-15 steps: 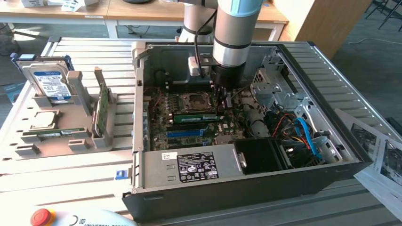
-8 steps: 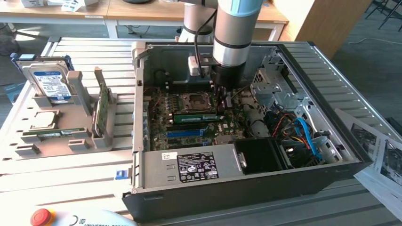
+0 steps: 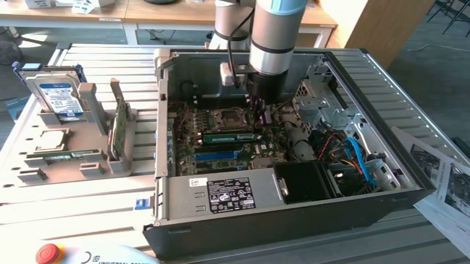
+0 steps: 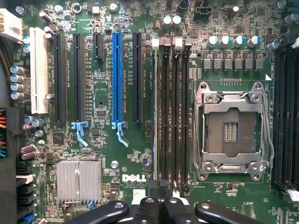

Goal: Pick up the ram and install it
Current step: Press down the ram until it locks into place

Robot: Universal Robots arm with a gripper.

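A long, narrow green ram (image 3: 228, 137) stands in the memory slots beside the open CPU socket (image 3: 226, 117), inside the open computer case (image 3: 294, 220). My gripper (image 3: 258, 111) hangs just above the board, close to that stick's end on the exterior view's right. In the wrist view its black fingers (image 4: 148, 207) are pressed together and hold nothing, over one end of the black memory slots (image 4: 171, 112). Seen from straight above, I cannot tell which slot the ram fills. A second ram (image 3: 70, 156) stands on its long edge in the grey tray (image 3: 110, 165) at the exterior view's left.
The tray also carries a hard drive (image 3: 60, 96), a broader green card on edge (image 3: 118, 129) and a CPU chip (image 3: 48, 140). On the board are a blue slot (image 4: 117, 70) and a heatsink (image 4: 78, 181). Power supply (image 3: 228, 195), cables (image 3: 356, 157) and drive cage (image 3: 320, 104) crowd the case.
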